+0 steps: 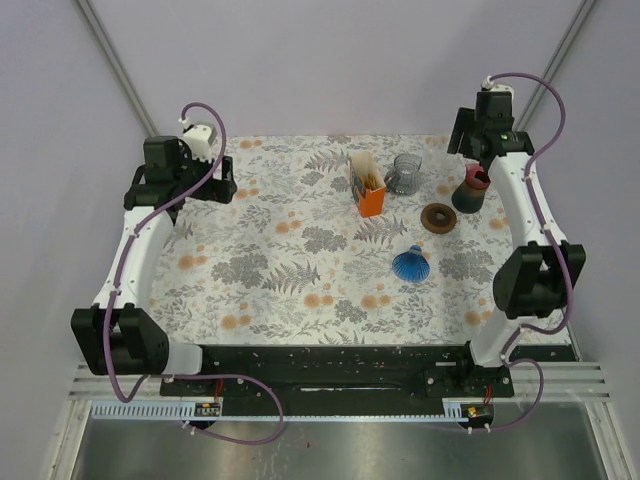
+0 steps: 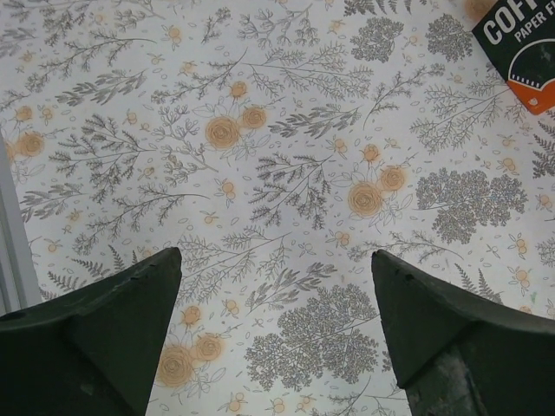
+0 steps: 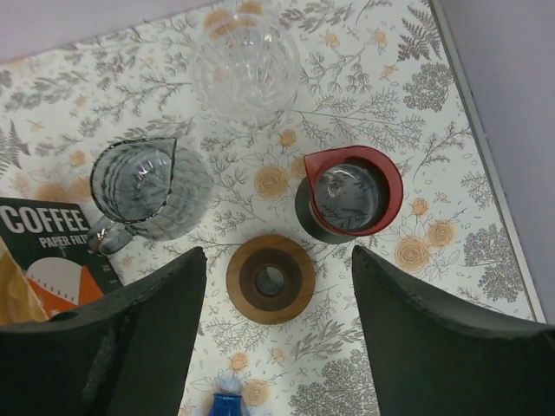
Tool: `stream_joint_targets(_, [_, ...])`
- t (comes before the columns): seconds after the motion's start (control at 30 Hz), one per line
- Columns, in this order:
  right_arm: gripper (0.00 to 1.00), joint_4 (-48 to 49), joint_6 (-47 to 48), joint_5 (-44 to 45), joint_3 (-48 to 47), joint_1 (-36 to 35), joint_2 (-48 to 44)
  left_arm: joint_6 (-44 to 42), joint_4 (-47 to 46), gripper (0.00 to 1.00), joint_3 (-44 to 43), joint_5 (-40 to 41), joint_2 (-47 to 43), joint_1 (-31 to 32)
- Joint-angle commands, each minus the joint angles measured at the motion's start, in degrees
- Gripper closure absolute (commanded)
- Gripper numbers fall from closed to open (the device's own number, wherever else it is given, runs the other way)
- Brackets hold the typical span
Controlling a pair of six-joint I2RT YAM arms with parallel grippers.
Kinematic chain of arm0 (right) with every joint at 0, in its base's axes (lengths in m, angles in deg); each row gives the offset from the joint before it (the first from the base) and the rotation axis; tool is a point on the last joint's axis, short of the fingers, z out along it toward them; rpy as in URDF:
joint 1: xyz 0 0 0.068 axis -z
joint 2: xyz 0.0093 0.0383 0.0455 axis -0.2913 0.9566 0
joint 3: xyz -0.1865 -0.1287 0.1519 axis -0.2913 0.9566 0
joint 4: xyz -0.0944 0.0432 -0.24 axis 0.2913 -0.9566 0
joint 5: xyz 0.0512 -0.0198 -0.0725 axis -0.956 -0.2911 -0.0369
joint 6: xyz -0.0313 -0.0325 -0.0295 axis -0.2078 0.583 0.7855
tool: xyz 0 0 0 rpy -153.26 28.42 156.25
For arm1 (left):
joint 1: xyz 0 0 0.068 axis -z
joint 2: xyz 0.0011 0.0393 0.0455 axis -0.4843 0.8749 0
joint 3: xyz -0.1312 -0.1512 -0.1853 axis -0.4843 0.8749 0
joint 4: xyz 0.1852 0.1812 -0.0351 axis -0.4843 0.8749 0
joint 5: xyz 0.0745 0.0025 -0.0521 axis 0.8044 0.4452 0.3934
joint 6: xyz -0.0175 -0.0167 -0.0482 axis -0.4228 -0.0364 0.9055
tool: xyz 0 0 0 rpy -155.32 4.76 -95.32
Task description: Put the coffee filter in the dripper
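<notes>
Test lab, plain walls [image 1: 330,60], aluminium frame rails [image 1: 108,60]

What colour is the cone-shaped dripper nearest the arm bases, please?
The dripper is blue; best in the top view.

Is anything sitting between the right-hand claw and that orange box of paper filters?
Yes. The grey ribbed glass pitcher stands right beside the orange box of paper filters, on the side facing the open right gripper. The gripper hangs higher than them both, so it could probably pass over the pitcher.
</notes>
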Motion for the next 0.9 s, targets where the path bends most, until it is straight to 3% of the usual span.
stream_joint_targets(0.0, [0.27, -8.8, 2.2, -0.3, -10.0, 0.6, 5.7, -1.5, 6.0, 0.05, -4.4, 1.0, 0.8, 0.0])
stream_joint_targets(0.17, [0.38, -14.6, 2.0, -17.4, -24.4, 0.5, 17.5, -2.2, 8.2, 0.05, -6.5, 2.5, 3.0, 0.0])
stream_joint_targets(0.33, [0.44, -21.0, -2.5, -22.4, -38.9, 0.3, 30.5, -2.3, 9.2, 0.06, -8.1, 3.9, 4.8, 0.0])
stream_joint_targets(0.43, [0.35, -25.3, -4.1, -18.8, -47.8, -0.7, 37.8, -2.3, 9.2, 0.06, -8.5, 4.3, 5.3, 0.0])
stream_joint_targets(0.5, [0.35, -26.0, -4.8, -16.9, -50.3, -1.1, 40.4, -2.2, 9.2, 0.06, -8.3, 4.6, 5.3, 0.0])
stream_joint_targets(0.67, [0.35, -20.8, -5.1, -14.7, -46.0, -3.6, 41.4, -1.9, 9.2, 0.06, -7.9, 4.8, 5.9, 0.1])
stream_joint_targets(0.87, [0.36, -20.8, -5.6, -11.4, -48.2, -5.1, 46.1, -1.8, 9.1, 0.06, -7.9, 4.5, 5.5, 0.0])
